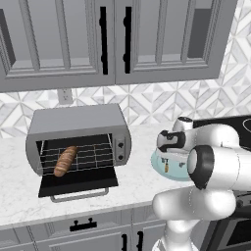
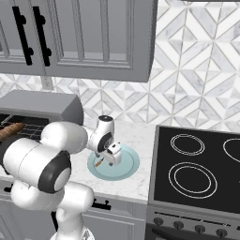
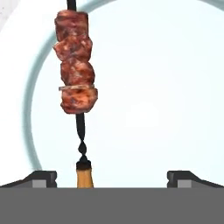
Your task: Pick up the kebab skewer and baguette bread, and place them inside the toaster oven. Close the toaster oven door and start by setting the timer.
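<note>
While the hand [image 3: 112,177] hangs low over a pale blue plate [image 3: 175,87], its two dark fingertips [image 3: 43,178] stand spread wide with nothing between them. Seen from the hand's own camera, the kebab skewer [image 3: 76,83] lies on the plate, running away from the fingers: its orange handle end sits close to the left tip, then a thin dark shaft, then a stack of red-brown meat chunks farther off. The skewer lies toward one side of the gap between the fingers, not in the middle, and I cannot tell whether a fingertip touches it.

From the right base view, the hand [image 2: 108,157] points down at the plate [image 2: 129,166], and the skewer [image 2: 99,162] shows as a small orange-brown sliver on the plate's left part. That plate rests on the white marble bench [image 2: 136,133], just beside a black stovetop [image 2: 201,168].

Farther left along the bench [image 1: 14,196] stands the toaster oven [image 1: 78,122], well apart from the plate [image 1: 162,169]. The toaster oven door [image 1: 78,186] hangs open, dropped flat toward the front. On the wire rack inside lies the baguette bread [image 1: 65,161], tilted, toward the left of the cavity. Grey cabinets [image 1: 112,39] hang above.
</note>
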